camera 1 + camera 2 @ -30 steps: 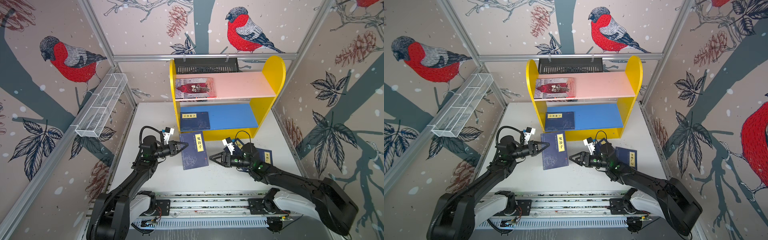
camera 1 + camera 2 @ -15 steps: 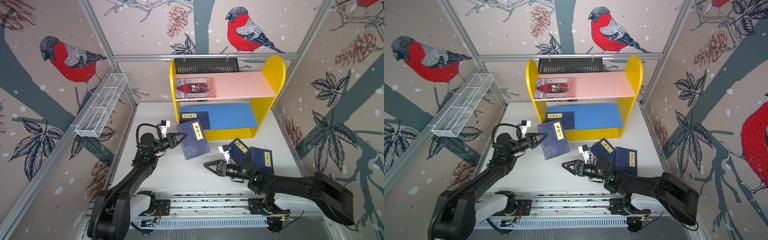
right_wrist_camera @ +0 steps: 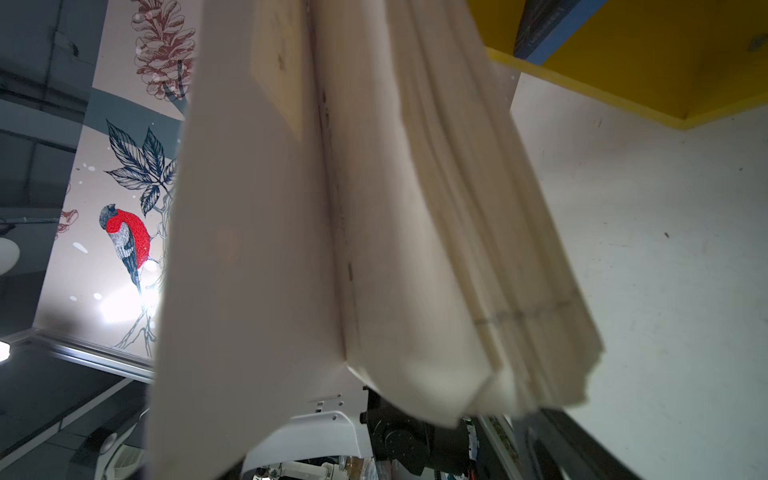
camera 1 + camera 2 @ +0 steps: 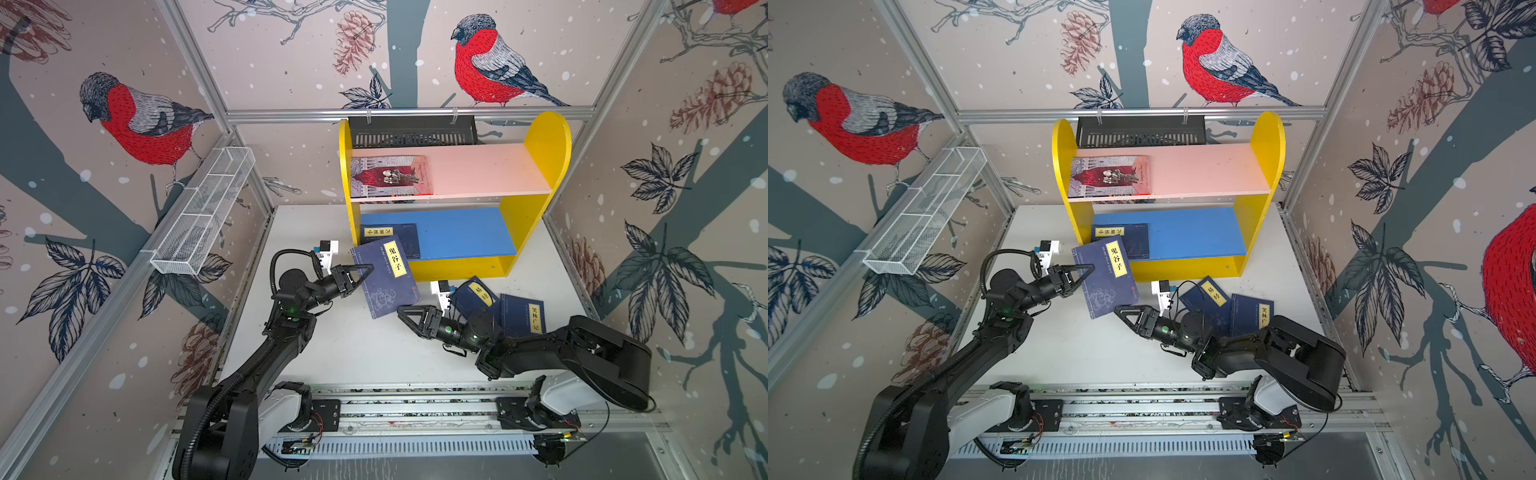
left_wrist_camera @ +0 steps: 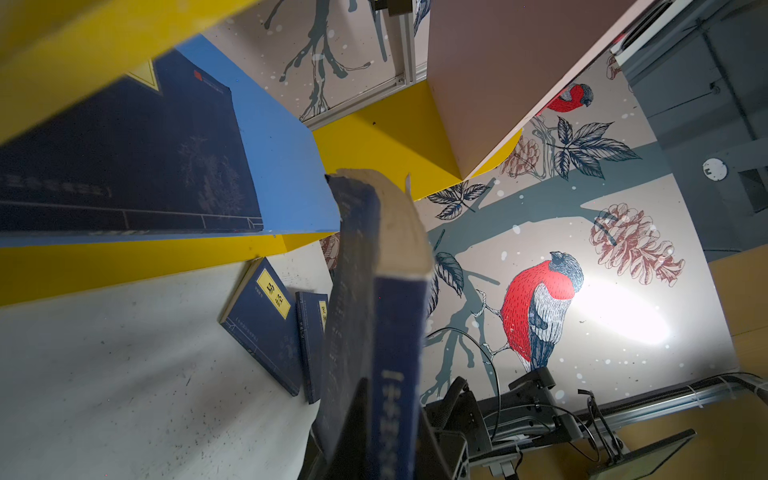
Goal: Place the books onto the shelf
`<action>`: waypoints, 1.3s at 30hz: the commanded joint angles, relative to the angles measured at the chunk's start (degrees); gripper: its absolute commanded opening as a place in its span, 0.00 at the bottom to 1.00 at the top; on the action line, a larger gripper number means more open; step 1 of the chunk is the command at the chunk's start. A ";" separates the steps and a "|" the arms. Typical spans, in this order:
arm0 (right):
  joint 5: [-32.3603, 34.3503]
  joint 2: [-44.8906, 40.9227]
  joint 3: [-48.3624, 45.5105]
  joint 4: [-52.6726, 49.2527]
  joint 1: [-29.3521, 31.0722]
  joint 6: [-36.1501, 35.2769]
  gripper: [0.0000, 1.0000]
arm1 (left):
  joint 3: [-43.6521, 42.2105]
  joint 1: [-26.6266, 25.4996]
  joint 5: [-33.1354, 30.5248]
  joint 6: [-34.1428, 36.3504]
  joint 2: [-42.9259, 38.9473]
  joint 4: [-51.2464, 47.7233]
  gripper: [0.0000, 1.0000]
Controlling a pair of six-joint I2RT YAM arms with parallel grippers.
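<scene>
**Both top views.** The left gripper [image 4: 366, 272] [image 4: 1086, 272] is clamped on the left long edge of the held book [image 4: 388, 291] [image 4: 1106, 286], a navy volume that is cover-up and off the table [image 4: 353, 353]. The book's long axis runs up-frame, leaning slightly left at the top. Its upper short edge overlaps the front of the blue lower board [image 4: 465, 232] [image 4: 1196, 232] of the shelf [image 4: 544, 141] [image 4: 1266, 141], and also covers part of the shelved navy book [image 4: 409, 243]. A red-covered book [image 4: 390, 176] lies on the pink upper board [image 4: 478, 170]. The lower tier lies up-frame and slightly right of the left gripper, so the book likely goes in lengthwise. The left arm is the nearer one and already carries it. The right gripper [image 4: 405, 318] [image 4: 1121, 316] is spread wide and empty. It sits just beside the held book's lower right corner. A tilted navy book [image 4: 476, 295] and an outer navy book [image 4: 521, 313] lie on the table at right.

**Left wrist view.** The held book [image 5: 374, 311] appears edge-on at centre frame, with its far end pointing at the blue lower board [image 5: 282, 166]. The fingers themselves are barely visible.

**Right wrist view.** The held book's [image 3: 415, 208] loose, fanned pages fill the frame, with the yellow shelf [image 3: 623, 62] at upper right. A dark finger is visible at lower right.
</scene>
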 commanded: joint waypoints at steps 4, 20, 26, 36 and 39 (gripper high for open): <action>1.90 3.83 1.70 11.35 -0.87 1.80 0.94 | -0.51 -0.12 0.23 -1.44 -1.02 4.72 0.00; 2.66 4.87 0.86 15.98 -3.44 2.50 0.61 | -1.97 -0.04 -0.49 -0.27 -1.51 2.82 0.00; 2.40 5.17 0.90 16.60 -3.61 2.80 0.36 | -2.40 0.14 -0.97 0.79 -1.51 1.92 0.00; 1.47 6.50 -0.24 17.59 -3.87 3.54 0.02 | -4.17 0.49 -1.85 3.15 -2.09 -1.60 0.00; 0.13 5.52 -1.00 17.36 -5.10 3.19 0.01 | -5.15 0.66 -2.03 5.07 -2.85 -3.66 0.11</action>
